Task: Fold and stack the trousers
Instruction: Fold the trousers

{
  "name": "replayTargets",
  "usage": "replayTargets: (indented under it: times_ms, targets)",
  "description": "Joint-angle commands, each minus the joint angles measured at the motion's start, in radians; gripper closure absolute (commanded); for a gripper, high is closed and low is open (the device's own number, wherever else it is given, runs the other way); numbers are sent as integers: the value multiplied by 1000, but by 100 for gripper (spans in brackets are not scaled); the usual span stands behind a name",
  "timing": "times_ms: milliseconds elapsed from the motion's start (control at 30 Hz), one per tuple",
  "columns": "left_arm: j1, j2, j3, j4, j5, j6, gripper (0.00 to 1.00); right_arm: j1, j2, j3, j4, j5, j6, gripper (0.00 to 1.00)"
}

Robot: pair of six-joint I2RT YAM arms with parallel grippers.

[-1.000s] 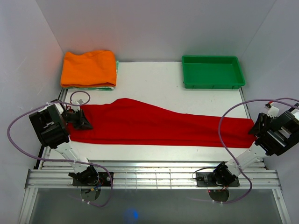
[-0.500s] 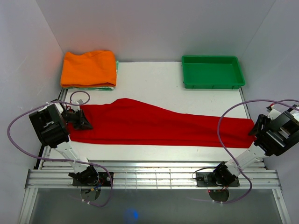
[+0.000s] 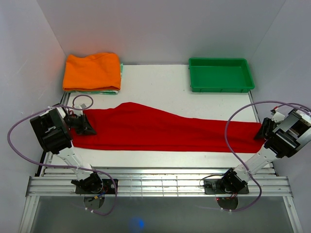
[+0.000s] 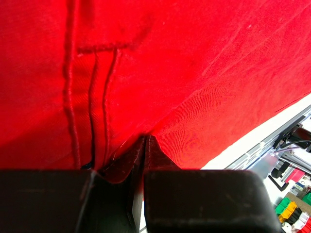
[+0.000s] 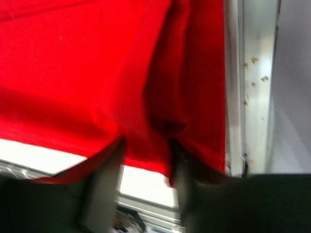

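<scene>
The red trousers [image 3: 160, 128] lie stretched out flat across the white table, waist end at the left, leg ends at the right. My left gripper [image 3: 90, 128] is at the left end; in the left wrist view its jaws [image 4: 146, 141] are shut on a pinch of red cloth [image 4: 194, 73] beside a seam. My right gripper [image 3: 262, 132] is at the right end. In the blurred right wrist view its fingers [image 5: 146, 155] stand apart with the edge of the red cloth [image 5: 97, 73] hanging between them.
A folded orange garment [image 3: 92, 71] lies on a small stack at the back left. A green tray [image 3: 221, 88] stands at the back right. Purple cables loop beside both arms. The table's right rail [image 5: 252, 73] runs close to the right gripper.
The right gripper has moved down and to the left onto the trousers' right end. The left arm and the trousers have not moved.
</scene>
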State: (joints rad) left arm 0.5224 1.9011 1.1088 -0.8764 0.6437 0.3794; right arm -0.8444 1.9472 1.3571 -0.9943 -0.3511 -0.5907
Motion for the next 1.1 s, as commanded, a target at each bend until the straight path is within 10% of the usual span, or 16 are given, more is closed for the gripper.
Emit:
replayTargets:
  times_ms: [0, 167, 533, 1067]
  targets:
    - [-9, 116, -63, 252, -349, 92, 84, 33, 124, 24, 335, -74, 34, 58]
    - [-9, 115, -61, 254, -354, 99, 84, 33, 44, -9, 333, -118, -3, 92]
    - [-7, 111, -72, 266, -363, 102, 84, 27, -389, -314, 549, -137, -227, 92]
    - [-7, 112, -58, 257, -377, 99, 84, 54, -128, -266, 490, 205, -225, 79]
